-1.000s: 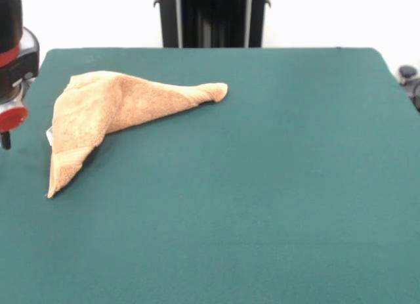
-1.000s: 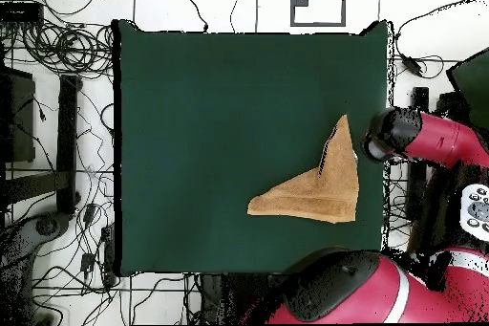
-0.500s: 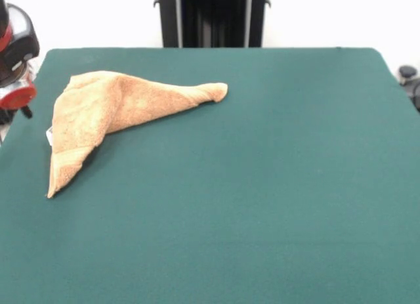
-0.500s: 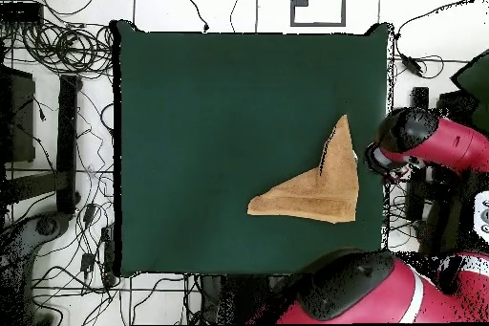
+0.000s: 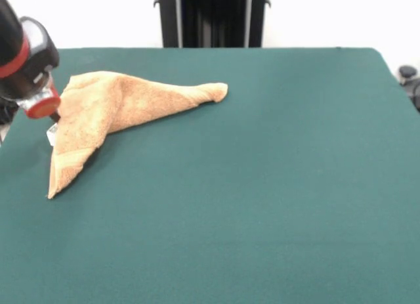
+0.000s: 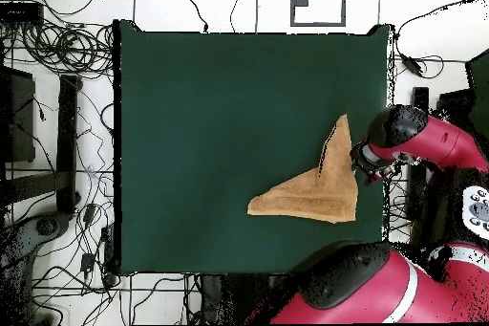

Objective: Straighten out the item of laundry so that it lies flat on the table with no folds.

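The folded orange-tan towel (image 5: 108, 113) lies on the green bench (image 5: 262, 186); its white label (image 5: 50, 134) is unreadable, beside the gripper (image 5: 47, 115), finger state hidden.

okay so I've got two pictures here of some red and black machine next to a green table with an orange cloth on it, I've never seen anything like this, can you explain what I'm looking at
The red and black machine is a robot arm. Its working end, the gripper, is a small hand for grasping things.

One picture is taken from across the table, looking down at an angle. The other looks straight down from above, so the sides are turned round between them.

The green surface is a table covered in dark green cloth. On it lies one thing: an orange-tan towel, folded over itself into a rough triangle with one long pointed end, so it is not lying flat.

The gripper sits right at the towel's edge near the side of the table, where a small white label peeks out. I cannot tell from these pictures whether it is open or shut, or gripping the towel.
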Robot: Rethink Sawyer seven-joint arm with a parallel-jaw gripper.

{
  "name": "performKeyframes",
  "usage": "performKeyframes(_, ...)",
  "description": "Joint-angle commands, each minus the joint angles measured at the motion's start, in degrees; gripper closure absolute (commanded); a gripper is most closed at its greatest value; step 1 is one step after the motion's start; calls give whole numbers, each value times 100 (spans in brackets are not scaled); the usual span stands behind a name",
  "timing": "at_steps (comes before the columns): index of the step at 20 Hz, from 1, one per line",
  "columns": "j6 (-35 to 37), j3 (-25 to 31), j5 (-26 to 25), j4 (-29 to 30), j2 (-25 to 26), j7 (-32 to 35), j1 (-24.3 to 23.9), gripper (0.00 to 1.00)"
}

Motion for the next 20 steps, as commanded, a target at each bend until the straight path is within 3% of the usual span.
performKeyframes(1, -958, 950, 229, 423, 594, -504, 54, 0)
performKeyframes(5, -1174, 1055, 383, 709, 626, -273, 33, 0)
performKeyframes(20, -123, 1166, 1308, 1020, 689, -50, -65, 0)
